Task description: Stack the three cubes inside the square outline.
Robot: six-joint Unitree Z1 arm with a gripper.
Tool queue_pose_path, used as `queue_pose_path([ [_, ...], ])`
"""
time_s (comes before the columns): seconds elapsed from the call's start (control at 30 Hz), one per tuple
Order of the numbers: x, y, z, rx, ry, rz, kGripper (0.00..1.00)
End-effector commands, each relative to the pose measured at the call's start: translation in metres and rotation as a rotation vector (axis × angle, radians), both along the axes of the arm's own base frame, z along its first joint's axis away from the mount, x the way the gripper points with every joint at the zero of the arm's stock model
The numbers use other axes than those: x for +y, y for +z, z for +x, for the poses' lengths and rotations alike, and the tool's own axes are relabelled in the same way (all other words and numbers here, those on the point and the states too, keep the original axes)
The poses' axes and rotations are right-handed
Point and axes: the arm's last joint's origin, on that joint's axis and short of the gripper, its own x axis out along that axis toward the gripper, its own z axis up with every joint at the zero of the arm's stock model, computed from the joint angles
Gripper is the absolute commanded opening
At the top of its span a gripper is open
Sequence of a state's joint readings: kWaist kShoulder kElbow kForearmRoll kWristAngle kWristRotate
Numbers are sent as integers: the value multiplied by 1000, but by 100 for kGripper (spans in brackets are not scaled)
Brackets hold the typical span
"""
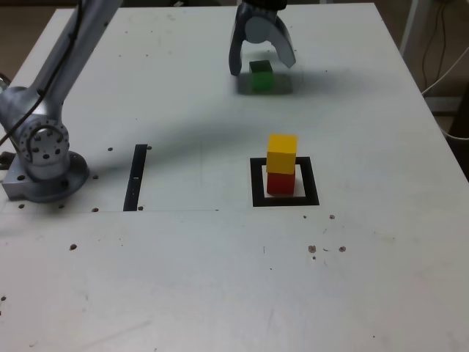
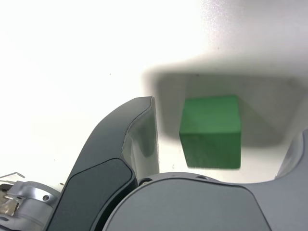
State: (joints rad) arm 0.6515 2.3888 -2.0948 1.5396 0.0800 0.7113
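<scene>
- No brand, label or readable writing is showing on any cube, on the arm or on the table surface in either view.
- The grey two-fingered claw (image 1: pixel 262 64) of the silver robot arm (image 1: pixel 51 95) is hanging over the far part of the white table (image 1: pixel 220 293), its jaws standing wide apart and gripping nothing.
- The small solid green cube (image 1: pixel 261 76) is sitting on the table between the two fingers in the exterior view, slightly nearer the finger on the exterior view's left; a visible gap is showing on each side.
- In the wrist view the green cube (image 2: pixel 211 131) is lying in the open space between the dark grey finger (image 2: pixel 130 144) and the edge of the other finger, touching neither, with the claw's shadow falling around it.
- The thick black square frame with a white centre (image 1: pixel 284 202) is lying flat nearer the camera, well apart from the green cube.
- The small solid red cube (image 1: pixel 281 183) is sitting inside that frame on the white centre.
- The small solid yellow cube (image 1: pixel 282 153) is resting directly on top of the red cube, turned slightly relative to it.
- A narrow straight black strip (image 1: pixel 136 177) is lying on the table towards the exterior view's left, between the frame and the arm's round base (image 1: pixel 44 158).
</scene>
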Motion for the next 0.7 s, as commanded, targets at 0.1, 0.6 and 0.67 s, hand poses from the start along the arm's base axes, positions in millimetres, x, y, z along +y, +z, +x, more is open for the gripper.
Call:
queue_pose_path([
  [0.1, 3, -13, 5, 3, 13, -14, 88],
  [0.6, -1, -16, 9, 15, 37, 16, 39],
  [0.67, -2, -16, 8, 16, 38, 11, 39],
])
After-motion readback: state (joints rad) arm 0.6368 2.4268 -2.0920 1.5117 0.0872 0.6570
